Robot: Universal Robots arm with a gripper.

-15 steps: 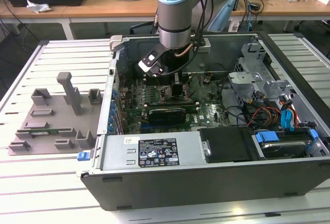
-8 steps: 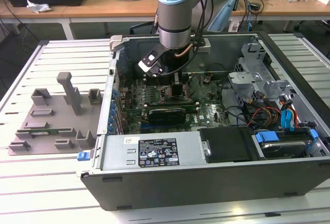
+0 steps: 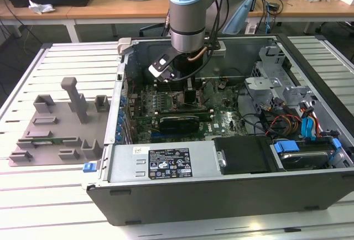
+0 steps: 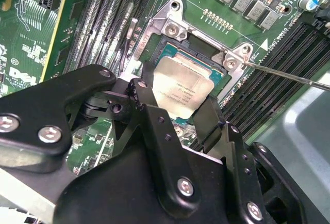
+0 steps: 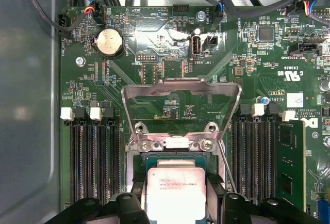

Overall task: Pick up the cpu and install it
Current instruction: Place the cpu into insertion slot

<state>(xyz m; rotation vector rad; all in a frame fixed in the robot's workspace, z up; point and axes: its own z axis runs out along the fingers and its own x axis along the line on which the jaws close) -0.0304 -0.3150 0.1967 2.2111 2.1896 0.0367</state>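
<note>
The cpu [image 4: 181,85], a thin square chip with a silver metal top, sits between my gripper's [image 4: 178,104] two black fingers [image 4: 147,97], at the open socket [image 4: 206,61] on the green motherboard. In the first wrist view the cpu [image 5: 177,190] lies just past the socket's hinge screws, with the gripper [image 5: 176,198] part open at its two sides. Whether the chip rests in the socket or hovers just above it, I cannot tell. In the exterior view the gripper [image 3: 189,93] reaches down into the open computer case [image 3: 232,190].
The socket's metal load plate [image 5: 180,87] stands flipped open and its thin lever [image 4: 289,75] sticks out sideways. Memory slots [image 5: 95,157] flank the socket. A grey moulded tray [image 3: 55,124] with upright posts lies on the exterior view's left. A power supply [image 3: 160,162] and drive bays [image 3: 310,140] fill the case's near side.
</note>
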